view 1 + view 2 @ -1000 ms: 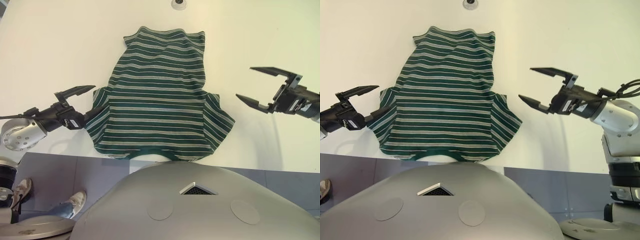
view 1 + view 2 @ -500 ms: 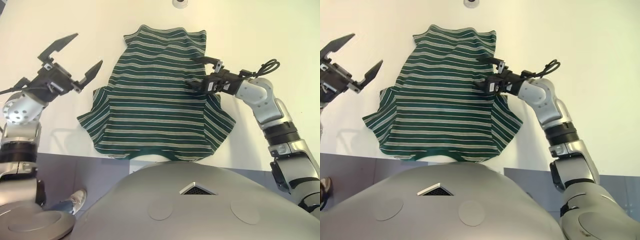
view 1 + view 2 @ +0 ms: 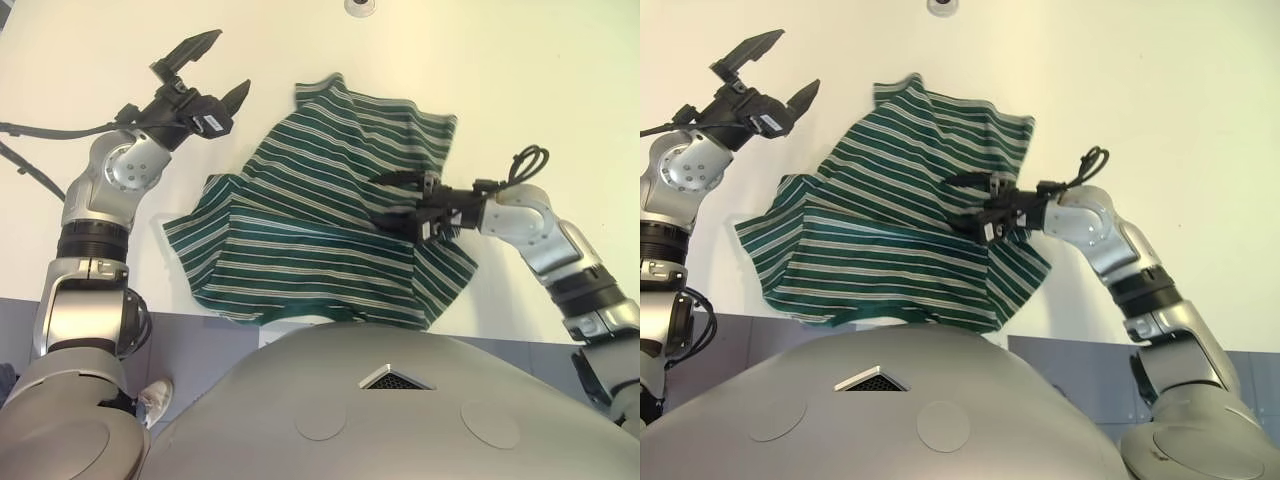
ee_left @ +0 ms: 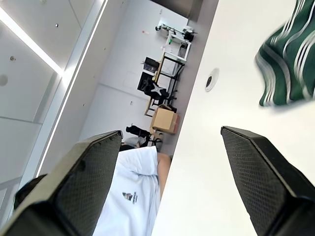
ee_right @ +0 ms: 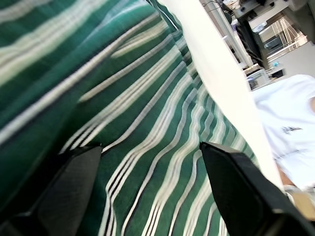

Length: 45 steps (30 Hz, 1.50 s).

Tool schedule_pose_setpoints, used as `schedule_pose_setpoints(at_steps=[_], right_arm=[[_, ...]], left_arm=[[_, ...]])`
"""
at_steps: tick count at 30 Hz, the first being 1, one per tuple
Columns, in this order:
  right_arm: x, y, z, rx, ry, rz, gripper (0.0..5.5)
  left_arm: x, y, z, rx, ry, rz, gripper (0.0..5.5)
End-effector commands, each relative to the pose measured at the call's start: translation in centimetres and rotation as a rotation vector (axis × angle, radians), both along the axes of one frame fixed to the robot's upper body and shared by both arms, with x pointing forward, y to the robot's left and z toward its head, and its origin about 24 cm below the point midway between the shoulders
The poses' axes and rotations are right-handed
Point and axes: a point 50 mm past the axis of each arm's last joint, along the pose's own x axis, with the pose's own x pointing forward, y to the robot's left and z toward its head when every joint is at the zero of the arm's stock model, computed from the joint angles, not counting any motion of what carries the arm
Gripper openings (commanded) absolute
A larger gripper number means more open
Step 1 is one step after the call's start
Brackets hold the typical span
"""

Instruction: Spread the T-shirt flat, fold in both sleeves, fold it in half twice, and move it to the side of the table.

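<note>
The green striped T-shirt (image 3: 320, 220) lies skewed and rumpled on the white table (image 3: 540, 100), its hem end at the far side and tilted to the right. A raised crease runs across its middle. My right gripper (image 3: 382, 203) sits on the shirt's right side near the sleeve, fingers spread, with cloth under and between them (image 5: 151, 146). My left gripper (image 3: 225, 65) hangs open above the bare table, just left of the shirt's far left corner (image 4: 288, 59), touching nothing.
A round grommet hole (image 3: 357, 6) sits in the table at the far edge. The table's near edge (image 3: 150, 300) runs just below the shirt's collar end, with grey floor beyond. Bare table lies to both sides of the shirt.
My right gripper came nearer along the shirt's right side, and the shirt twisted and creased, its far end swinging right. My left gripper rose and moved farther toward the shirt's far left corner.
</note>
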Motion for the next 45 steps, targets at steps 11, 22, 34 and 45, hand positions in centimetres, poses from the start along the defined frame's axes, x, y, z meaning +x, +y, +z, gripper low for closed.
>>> schedule_pose_setpoints(at_steps=[11, 22, 34, 45], right_arm=[[-2.6, -0.1, -0.8, -0.078, 0.146, 0.11, 3.72], [-2.9, -0.2, -1.0, -0.084, 0.162, 0.11, 3.72], [-2.5, -1.2, -1.9, -0.141, 0.163, 0.063, 3.72], [-1.5, -1.7, -1.8, -0.147, 0.129, 0.018, 3.72]], left_arm=[[-0.9, -8.1, 1.3, -0.253, 0.134, -0.444, 3.69], [1.6, -9.9, -6.8, 0.167, 0.341, -0.283, 3.69], [3.4, -3.2, -7.3, 0.364, 0.319, -0.006, 3.69], [5.6, 0.8, -2.6, 0.192, 0.201, 0.175, 3.69]])
